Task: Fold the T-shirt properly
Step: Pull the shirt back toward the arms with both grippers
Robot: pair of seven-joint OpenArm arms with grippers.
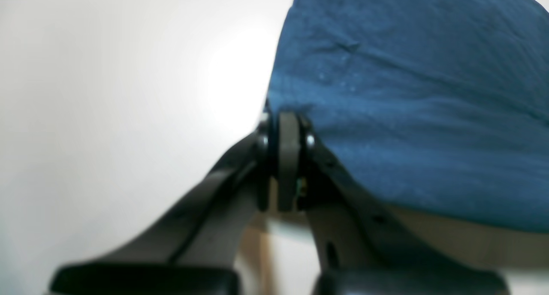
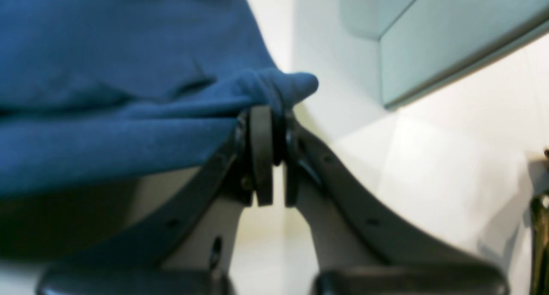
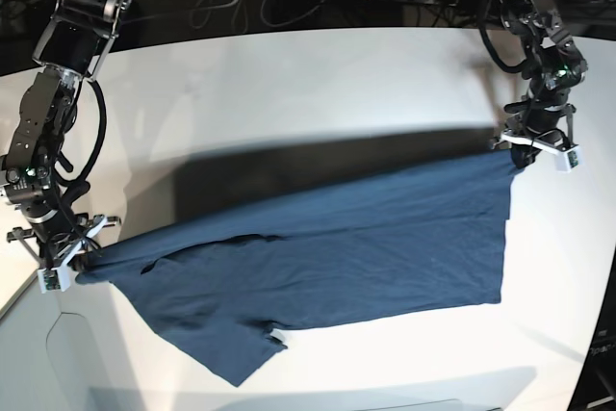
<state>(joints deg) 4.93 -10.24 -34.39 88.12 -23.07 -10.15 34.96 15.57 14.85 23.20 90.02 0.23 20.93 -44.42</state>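
In the base view, the right tool (image 3: pixel 69 259) sits at the far left, well above the white bench (image 3: pixel 289 93), pressed together on a bunched corner of the T-shirt (image 3: pixel 327 247). Its wrist view shows a rolled nub of navy fabric poking out past the pinching fingertips (image 2: pixel 260 149). From there the T-shirt stretches away toward the other tool as a wide, taut sheet, its lower edge and one sleeve sagging below the line between the two tools. At the far right, the left tool (image 3: pixel 520 146) pinches the opposite corner, cloth caught between its closed fingertips (image 1: pixel 288 158).
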